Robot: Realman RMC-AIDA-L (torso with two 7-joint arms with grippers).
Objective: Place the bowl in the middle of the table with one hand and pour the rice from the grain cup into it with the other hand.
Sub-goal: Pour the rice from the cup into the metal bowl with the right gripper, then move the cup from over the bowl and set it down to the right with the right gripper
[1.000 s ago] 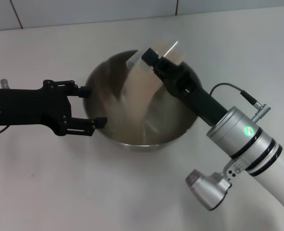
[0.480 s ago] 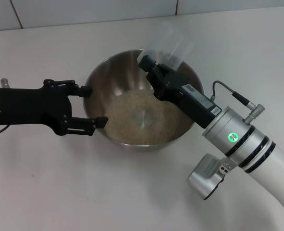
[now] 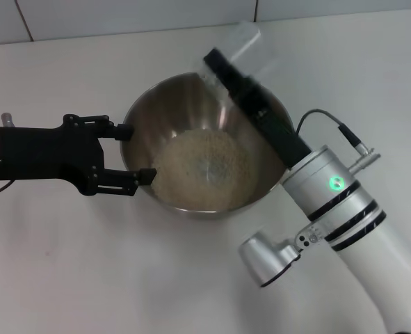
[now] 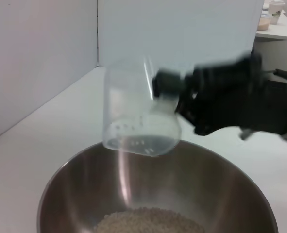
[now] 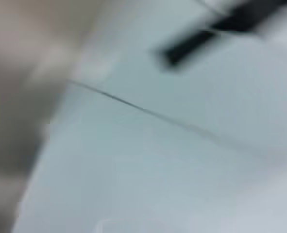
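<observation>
The steel bowl (image 3: 257, 104) stands in the middle of the white table (image 3: 66, 264) with a heap of rice (image 3: 202, 163) in its bottom. It also shows in the left wrist view (image 4: 221, 189), with the rice (image 4: 148, 221). My right gripper (image 3: 220, 64) is shut on the clear grain cup (image 3: 245, 43) and holds it tipped above the bowl's far rim. In the left wrist view the cup (image 4: 133, 114) looks nearly empty, with a few grains clinging inside, and the right gripper (image 4: 170, 92) is beside it. My left gripper (image 3: 133, 153) is open, its fingertips at the bowl's left outer wall.
A tiled wall (image 3: 122, 14) runs along the table's back edge. The right arm's silver forearm (image 3: 337, 202) reaches over the table's front right. The right wrist view is blurred and shows nothing I can name.
The rice has gone from the cup into the bowl and settled. My right gripper has lifted the cup up and back over the far rim. The left arm has not moved.
</observation>
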